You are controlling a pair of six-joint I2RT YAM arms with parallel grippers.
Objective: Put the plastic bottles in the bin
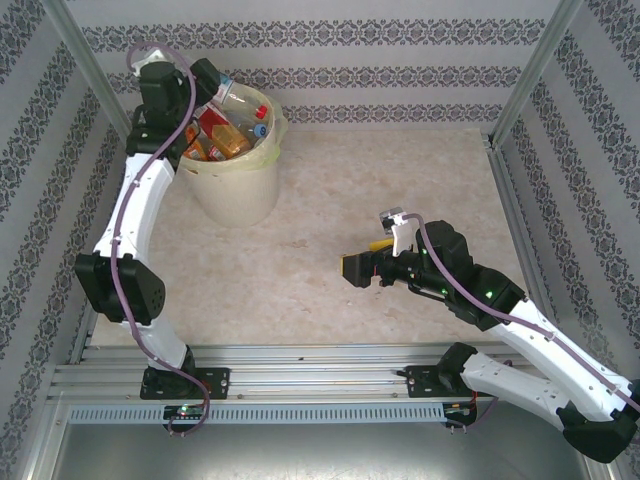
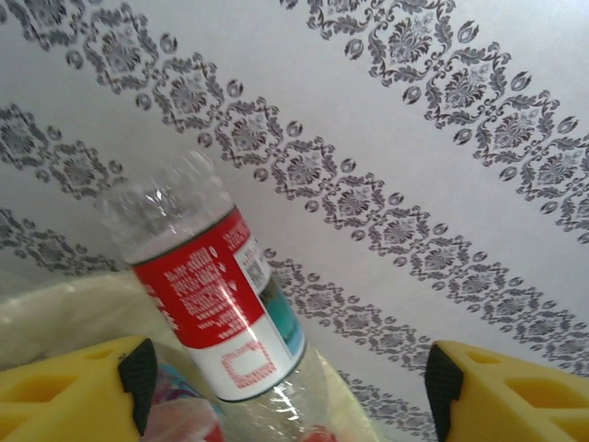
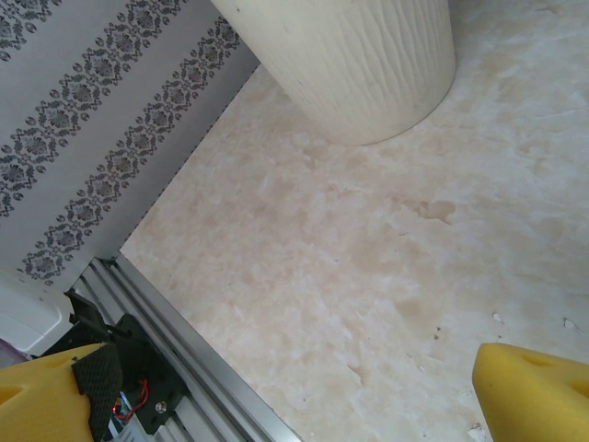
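The bin (image 1: 240, 190) stands at the back left of the table, filled with several plastic bottles (image 1: 222, 135) with red and orange labels. A clear bottle with a red and white label (image 2: 216, 304) lies slanted on top of the pile, bottom end up. My left gripper (image 1: 210, 82) hangs over the bin's rim, open. In the left wrist view its yellow fingers (image 2: 138, 382) stand wide either side of that bottle without touching it. My right gripper (image 1: 365, 258) is open high over the bare table at centre right, with nothing between its fingers (image 3: 534, 387).
The bin's ribbed cream wall (image 3: 368, 64) is some way ahead of the right gripper. Patterned walls enclose the table on three sides. An aluminium rail (image 1: 300, 365) runs along the near edge. The marbled tabletop (image 1: 380, 170) lies between the bin and the right arm.
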